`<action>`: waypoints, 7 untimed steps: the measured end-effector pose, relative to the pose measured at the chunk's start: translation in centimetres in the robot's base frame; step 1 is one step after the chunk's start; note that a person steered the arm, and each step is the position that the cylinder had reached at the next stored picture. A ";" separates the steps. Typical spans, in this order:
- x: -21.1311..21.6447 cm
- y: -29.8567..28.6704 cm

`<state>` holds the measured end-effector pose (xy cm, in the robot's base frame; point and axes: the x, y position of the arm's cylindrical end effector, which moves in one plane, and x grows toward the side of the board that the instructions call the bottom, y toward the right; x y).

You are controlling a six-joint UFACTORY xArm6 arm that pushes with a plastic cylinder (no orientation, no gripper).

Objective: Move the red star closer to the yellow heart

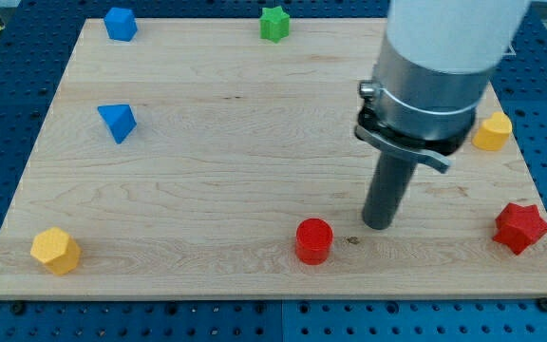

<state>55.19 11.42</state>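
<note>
The red star [520, 228] lies near the board's lower right corner. A yellow block [493, 131], which looks like the heart, sits at the right edge above the star; the arm's body is just to its left. My tip [379, 226] rests on the board well to the left of the red star and just to the right of a red cylinder [314, 240]. The tip touches no block.
A yellow hexagon block [56, 251] lies at the lower left. A blue triangle-like block [117, 122] is at the left, another blue block [120, 23] at the top left, and a green star [274, 23] at the top middle. The wooden board [207, 171] sits on a blue perforated table.
</note>
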 end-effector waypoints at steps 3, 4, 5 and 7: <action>4.7 12.9; 5.4 13.3; 6.6 15.8; 3.6 16.4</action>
<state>58.80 27.86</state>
